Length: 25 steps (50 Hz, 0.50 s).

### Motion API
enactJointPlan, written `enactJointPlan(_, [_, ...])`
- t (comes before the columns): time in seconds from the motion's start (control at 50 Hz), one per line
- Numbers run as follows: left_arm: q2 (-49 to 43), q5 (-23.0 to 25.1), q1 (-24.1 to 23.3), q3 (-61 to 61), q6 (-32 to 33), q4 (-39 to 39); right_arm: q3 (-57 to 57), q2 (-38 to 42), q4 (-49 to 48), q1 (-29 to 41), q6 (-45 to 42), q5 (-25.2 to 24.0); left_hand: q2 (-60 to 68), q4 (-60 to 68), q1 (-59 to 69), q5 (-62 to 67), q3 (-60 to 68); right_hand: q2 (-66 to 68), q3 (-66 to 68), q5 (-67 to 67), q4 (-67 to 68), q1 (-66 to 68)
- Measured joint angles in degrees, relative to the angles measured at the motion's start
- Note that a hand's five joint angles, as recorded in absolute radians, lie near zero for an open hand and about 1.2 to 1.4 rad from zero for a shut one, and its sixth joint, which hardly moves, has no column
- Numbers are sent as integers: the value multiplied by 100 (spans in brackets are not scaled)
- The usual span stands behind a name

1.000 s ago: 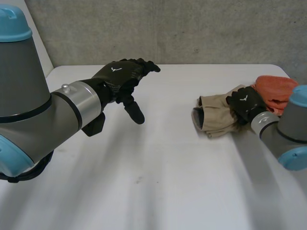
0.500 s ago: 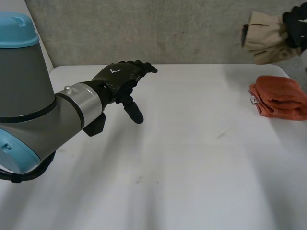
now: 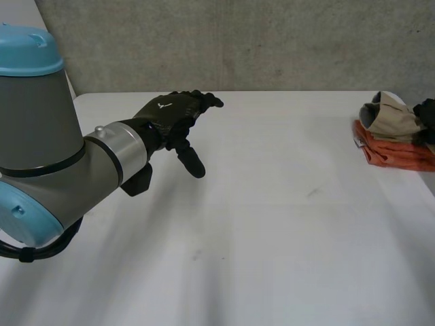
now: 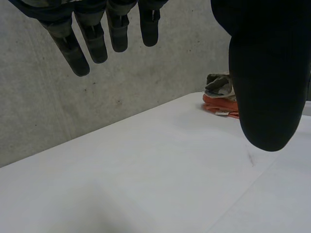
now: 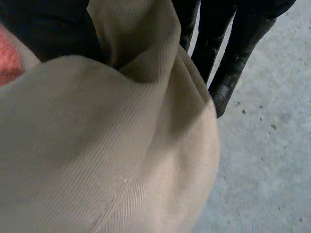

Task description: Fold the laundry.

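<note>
White bench (image 3: 272, 224) before a grey concrete wall (image 3: 272, 41), seen from between the arms. The left arm (image 3: 61, 156), grey with a light-blue cap, reaches in over the bench's left side and ends in the black left hand (image 3: 173, 115), which hovers above the left half of the bench, toward the far edge. In the left wrist view its fingers (image 4: 85, 46) hang straight and slightly spread, the thumb (image 4: 262, 87) stands well apart from them, and nothing lies between: the hand is open and holds nothing. The laundry sits at the bench's right edge, near the far right corner. An orange garment (image 3: 394, 151), folded flat, lies on the bench, and a beige garment (image 3: 391, 115), bunched and uneven, rests on top of it; the same stack appears past the thumb in the left wrist view, orange (image 4: 221, 106) below and beige (image 4: 219, 83) above. The black right hand (image 3: 427, 115) is at the outer side of the beige garment, over the bench's right edge, touching the cloth. In the right wrist view a thick fold of beige twill (image 5: 121, 145) with a stitched seam rises between the right hand's fingers (image 5: 228, 63) on one side and the black bulk of the hand on the other, so that the hand grips the beige garment. A sliver of orange cloth (image 5: 7, 63) shows beside the fold, and a grey speckled surface (image 5: 272, 136) lies beyond the fingertips.
</note>
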Motion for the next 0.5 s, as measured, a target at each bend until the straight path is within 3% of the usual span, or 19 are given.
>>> enactJointPlan(0.04, [-10,-1,0,0,-11,0,228,-166,29,-107,-74,20,0,0,0,0,0,-2687,-2564,-2025,-2605,-1745])
enactJointPlan(0.12, [-11,-1,0,0,-14,-1,534,-563,140,-154,-61,54,0,0,0,0,0,-5323,-5176,-4741,-5315,-3948])
enactJointPlan(0.32, [56,-14,5,5,-22,-2,1226,-2046,373,146,278,411,0,0,0,-1,0,-5451,-5395,-4914,-5437,-4011])
enactJointPlan(0.42, [174,-117,9,18,-22,-2,1345,-2737,492,525,656,1028,0,-1,-1,0,0,-5451,-5395,-4914,-5437,-4012])
enactJointPlan(0.44, [244,-189,17,27,-20,-2,1414,-3177,663,812,952,1554,0,-1,-1,0,0,-5451,-5395,-4914,-5437,-4012])
enactJointPlan(0.5, [390,-336,50,48,-16,0,1498,-3562,936,1167,1265,2092,0,0,-17,-1,0,-5451,-5395,-4914,-5437,-4012])
